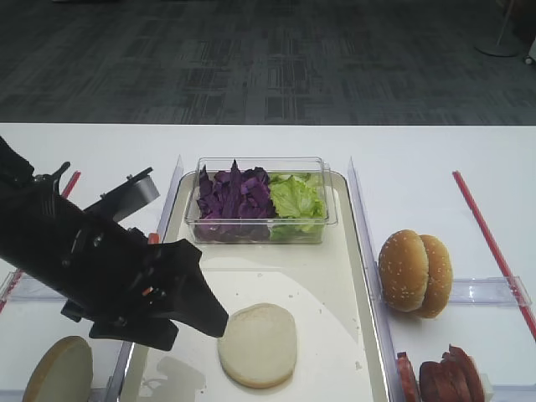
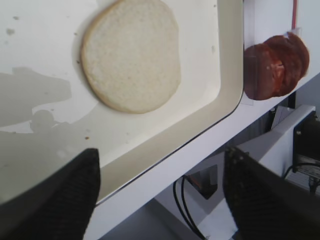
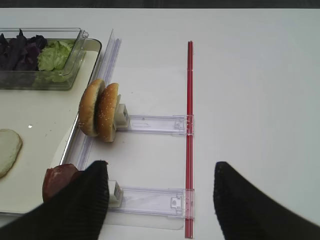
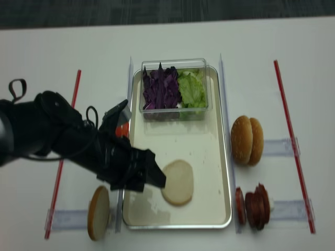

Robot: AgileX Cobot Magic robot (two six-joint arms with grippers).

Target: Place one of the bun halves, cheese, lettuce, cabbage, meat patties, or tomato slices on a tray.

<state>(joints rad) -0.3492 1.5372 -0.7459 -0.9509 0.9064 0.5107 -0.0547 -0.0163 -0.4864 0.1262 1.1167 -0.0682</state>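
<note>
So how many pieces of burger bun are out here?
4: one flat bun half on the tray, two sesame bun tops upright on the right, one bun half at left. Others may be hidden.

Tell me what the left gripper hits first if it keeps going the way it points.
Probably the bun half lying flat on the tray. The left gripper, fingers open, points right at its near edge; height above the tray is unclear.
</note>
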